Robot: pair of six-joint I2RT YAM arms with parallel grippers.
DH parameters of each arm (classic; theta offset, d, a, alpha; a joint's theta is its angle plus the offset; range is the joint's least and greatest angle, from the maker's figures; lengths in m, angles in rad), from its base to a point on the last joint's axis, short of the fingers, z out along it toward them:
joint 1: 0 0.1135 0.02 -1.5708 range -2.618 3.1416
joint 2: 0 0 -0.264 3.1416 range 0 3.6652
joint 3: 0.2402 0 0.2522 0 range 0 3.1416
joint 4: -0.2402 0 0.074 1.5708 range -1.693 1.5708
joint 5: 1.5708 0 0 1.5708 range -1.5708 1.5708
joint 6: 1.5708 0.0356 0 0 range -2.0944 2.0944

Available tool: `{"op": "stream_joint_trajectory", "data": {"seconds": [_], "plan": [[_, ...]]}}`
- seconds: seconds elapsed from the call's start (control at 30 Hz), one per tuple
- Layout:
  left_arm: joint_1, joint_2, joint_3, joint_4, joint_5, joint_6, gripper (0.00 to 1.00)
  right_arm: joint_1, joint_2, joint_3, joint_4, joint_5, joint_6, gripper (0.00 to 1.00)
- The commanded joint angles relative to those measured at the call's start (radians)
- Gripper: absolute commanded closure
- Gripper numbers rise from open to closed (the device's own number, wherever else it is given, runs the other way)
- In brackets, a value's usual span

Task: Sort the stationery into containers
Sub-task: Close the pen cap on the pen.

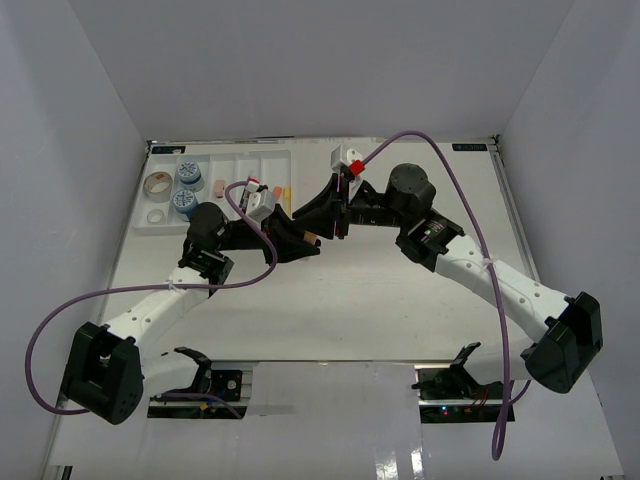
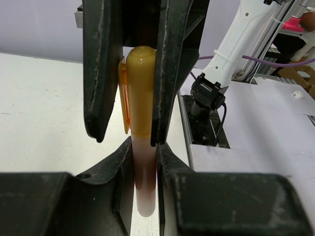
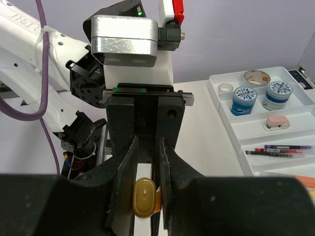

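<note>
Left wrist view: two pincers meet nose to nose above the white counter (image 2: 39, 98).
Left pincer (image 2: 145, 157): clamped on the pale barrel of the orange marker (image 2: 141, 88).
Right pincer (image 2: 129, 135): closed on the marker's cap.
Marker: held in the air, outside the tray (image 3: 246, 129).
Tray: tape rolls (image 3: 256, 77), blue tubs (image 3: 244, 100), pink mini stapler, pens (image 3: 278, 150) inside.
</note>
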Motion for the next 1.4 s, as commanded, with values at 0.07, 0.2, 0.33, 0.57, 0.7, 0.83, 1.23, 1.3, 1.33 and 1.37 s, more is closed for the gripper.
{"op": "stream_joint_trajectory", "data": {"seconds": [0.07,0.2,0.33,0.57,0.7,0.83,1.23,1.3,1.33,1.37], "plan": [[-0.001,-0.035,-0.006,0.032,0.018,-0.001,1.0,0.011,0.007,0.018,0.047,-0.016,0.01,0.92],[-0.001,-0.044,0.0,0.055,0.029,-0.019,1.0,0.017,0.013,0.003,0.033,-0.023,0.006,0.92],[-0.001,-0.056,0.017,0.063,0.04,-0.027,1.0,0.016,0.01,-0.02,-0.002,-0.03,-0.005,0.92],[0.002,-0.063,0.092,-0.023,0.061,0.028,1.0,0.017,-0.007,-0.074,-0.078,-0.033,-0.023,0.92],[0.004,-0.058,0.125,-0.023,0.077,0.031,1.0,0.017,-0.009,-0.086,-0.133,-0.027,-0.049,0.92],[0.005,-0.058,0.132,-0.009,0.058,0.034,1.0,0.017,-0.015,-0.103,-0.156,-0.032,-0.046,0.92],[0.005,-0.021,0.195,0.118,0.02,-0.013,1.0,0.019,0.024,-0.112,-0.205,-0.039,-0.023,0.92],[0.005,-0.012,0.208,0.131,0.023,-0.022,1.0,0.02,0.03,-0.111,-0.22,-0.039,-0.025,0.92],[0.005,-0.011,0.212,0.132,0.022,-0.021,1.0,0.02,0.031,-0.112,-0.223,-0.038,-0.025,0.92],[0.005,-0.009,0.217,0.129,0.02,-0.019,1.0,0.019,0.034,-0.111,-0.228,-0.038,-0.028,0.92]]}}
